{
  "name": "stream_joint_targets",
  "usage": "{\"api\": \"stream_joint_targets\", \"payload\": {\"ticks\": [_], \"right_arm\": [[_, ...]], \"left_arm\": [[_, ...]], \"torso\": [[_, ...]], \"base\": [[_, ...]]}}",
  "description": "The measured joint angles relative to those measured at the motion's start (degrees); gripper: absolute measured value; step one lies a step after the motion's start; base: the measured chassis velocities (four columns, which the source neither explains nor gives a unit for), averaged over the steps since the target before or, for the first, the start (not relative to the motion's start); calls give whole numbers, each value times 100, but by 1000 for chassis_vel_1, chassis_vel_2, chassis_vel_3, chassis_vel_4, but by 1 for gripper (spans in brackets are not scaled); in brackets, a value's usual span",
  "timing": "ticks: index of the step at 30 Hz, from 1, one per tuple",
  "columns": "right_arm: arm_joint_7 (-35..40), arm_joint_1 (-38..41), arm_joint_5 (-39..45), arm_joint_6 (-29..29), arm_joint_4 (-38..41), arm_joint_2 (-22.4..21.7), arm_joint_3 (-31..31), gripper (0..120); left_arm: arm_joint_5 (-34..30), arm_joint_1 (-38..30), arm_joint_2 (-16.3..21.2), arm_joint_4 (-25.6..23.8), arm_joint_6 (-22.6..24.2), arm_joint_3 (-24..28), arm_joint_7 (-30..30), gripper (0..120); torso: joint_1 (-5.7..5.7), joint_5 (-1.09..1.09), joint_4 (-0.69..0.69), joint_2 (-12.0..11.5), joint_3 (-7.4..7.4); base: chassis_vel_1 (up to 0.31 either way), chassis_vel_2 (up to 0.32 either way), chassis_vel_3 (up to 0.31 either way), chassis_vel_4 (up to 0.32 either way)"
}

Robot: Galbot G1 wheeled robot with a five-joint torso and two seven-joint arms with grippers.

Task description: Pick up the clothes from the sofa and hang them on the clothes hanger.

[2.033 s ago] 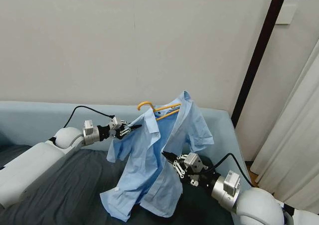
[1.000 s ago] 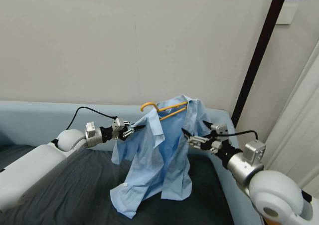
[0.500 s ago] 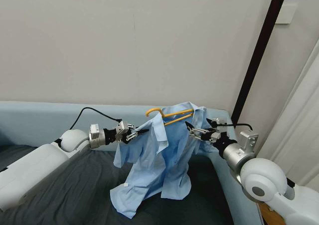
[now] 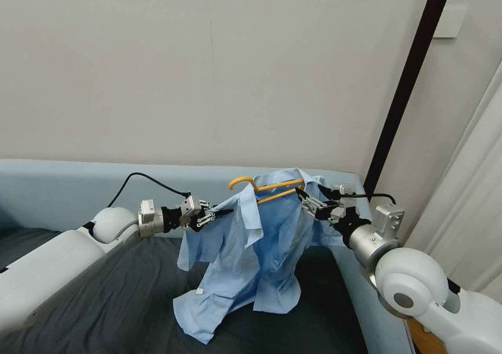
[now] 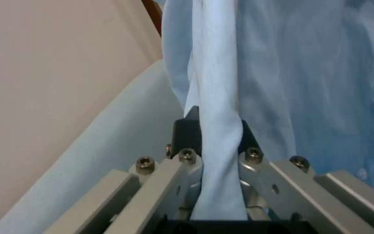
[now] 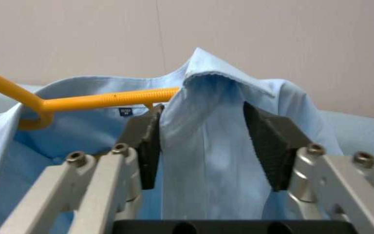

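A light blue shirt point(image 4: 251, 260) hangs on a yellow hanger point(image 4: 267, 189) above the sofa, its hem resting on the dark cushion point(image 4: 102, 291). My left gripper point(image 4: 216, 211) is shut on a fold of the shirt's shoulder; in the left wrist view that fold point(image 5: 216, 97) runs pinched between the left gripper's point(image 5: 216, 141) fingers. My right gripper point(image 4: 308, 201) is at the collar on the other side. It stands open in the right wrist view, its pads point(image 6: 268, 146) on either side of the collar fold point(image 6: 206, 126), beside the hanger's bar point(image 6: 102, 101).
The sofa's pale blue backrest point(image 4: 55, 185) runs along the white wall. A dark upright pole point(image 4: 404, 87) stands at the right, just past the sofa's end. A pale curtain point(image 4: 471, 213) hangs further right.
My right gripper rose from the shirt's lower front to the collar by the hanger. Shirt and hanger drifted slightly right. The left gripper kept its hold.
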Motion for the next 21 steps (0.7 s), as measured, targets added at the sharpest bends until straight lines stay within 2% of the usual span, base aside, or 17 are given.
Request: {"api": "stream_joint_targets", "payload": {"ticks": [1,5,8,10,14,21], "right_arm": [[0,0,0,0,0,0,0,47],[-7,-57,-180,38,79,-40,-62,30],[-12,-76,-211,43,93,-51,-68,24],[-48,-126,-409,77,102,-75,-92,11],[-87,-141,-641,120,112,-108,-130,0],[-96,-190,-814,176,100,-127,-138,0]], "left_arm": [[0,0,0,0,0,0,0,2],[-73,-60,35,6,39,87,129,2],[-78,-72,37,10,57,99,161,2],[-123,-97,-12,43,113,84,249,2],[-196,-247,-15,92,133,167,352,2],[-208,-285,-28,102,162,193,412,2]], "torso": [[0,0,0,0,0],[0,0,0,0,0],[0,-1,0,0,0],[0,0,0,0,0],[0,1,-1,0,0],[0,0,0,0,0]], "base": [[0,0,0,0],[0,0,0,0],[0,0,0,0],[0,0,0,0],[0,0,0,0],[0,0,0,0]]}}
